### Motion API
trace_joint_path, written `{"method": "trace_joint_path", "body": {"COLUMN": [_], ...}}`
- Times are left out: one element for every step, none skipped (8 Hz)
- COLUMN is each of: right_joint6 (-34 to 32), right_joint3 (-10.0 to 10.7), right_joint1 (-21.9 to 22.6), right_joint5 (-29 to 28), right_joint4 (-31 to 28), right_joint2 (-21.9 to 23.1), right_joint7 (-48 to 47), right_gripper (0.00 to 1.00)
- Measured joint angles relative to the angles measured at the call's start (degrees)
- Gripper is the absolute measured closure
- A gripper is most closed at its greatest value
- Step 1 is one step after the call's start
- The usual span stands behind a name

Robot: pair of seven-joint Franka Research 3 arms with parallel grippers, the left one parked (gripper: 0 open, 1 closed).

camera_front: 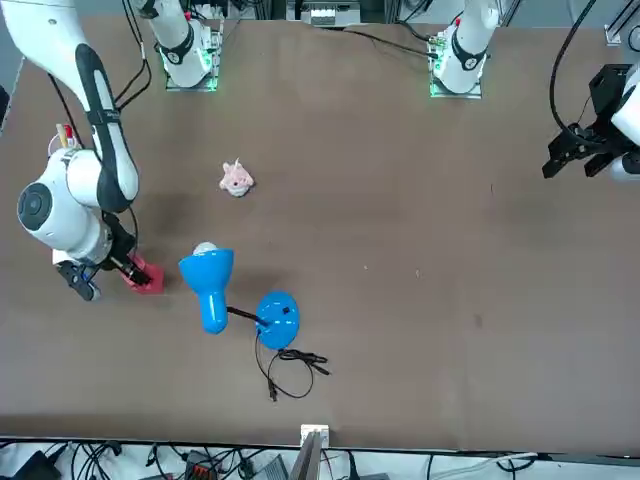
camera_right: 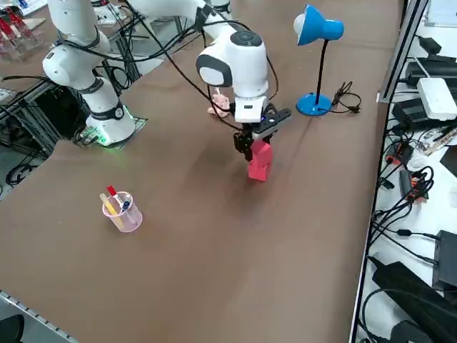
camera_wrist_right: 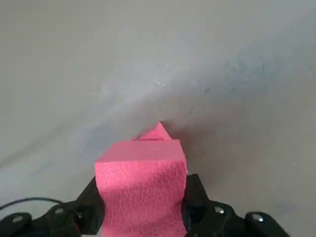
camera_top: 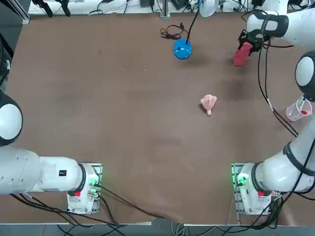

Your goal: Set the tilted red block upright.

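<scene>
The right gripper (camera_wrist_right: 140,217) is clamped on the red block (camera_wrist_right: 141,187), fingers pinching its upper end, block hanging below with its lower end apparently at the table (camera_right: 214,250). Mid-righting; next, square it vertical, then release.

Blue desk lamp (camera_top: 182,48) at far edge; pink lumpy toy (camera_top: 208,103) mid-table; plastic cup (camera_right: 122,211) holding pens.
</scene>
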State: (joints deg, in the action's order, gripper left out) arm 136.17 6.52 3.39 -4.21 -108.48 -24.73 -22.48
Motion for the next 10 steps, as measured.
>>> {"method": "trace_joint_path", "body": {"right_joint6": [-0.42, -0.77, -0.85, -1.05, -1.62, -2.22, -2.42, -2.47, -2.52, -2.54], "right_joint3": [0.03, 0.04, 0.03, 0.02, 0.02, 0.02, 0.02, 0.02, 0.02, 0.02], "right_joint1": [-0.04, -0.05, -0.04, -0.02, -0.03, -0.03, -0.03, -0.03, -0.03, -0.04], "right_joint5": [-0.01, -0.02, -0.02, -0.02, -0.06, -0.09, -0.09, -0.09, -0.09, -0.09], "right_joint4": [0.31, 0.52, 0.55, 0.61, 0.68, 0.76, 0.76, 0.76, 0.77, 0.77], "right_joint2": [0.61, 0.99, 1.2, 1.22, 1.22, 1.21, 1.17, 1.13, 1.12, 1.1], "right_joint7": [5.53, 10.92, 16.05, 20.35, 23.65, 25.56, 26.15, 26.34, 26.4, 26.53], "right_gripper": [0.23, 0.23, 0.23, 0.23, 0.26, 0.28, 0.28, 0.28, 0.28, 0.28]}}
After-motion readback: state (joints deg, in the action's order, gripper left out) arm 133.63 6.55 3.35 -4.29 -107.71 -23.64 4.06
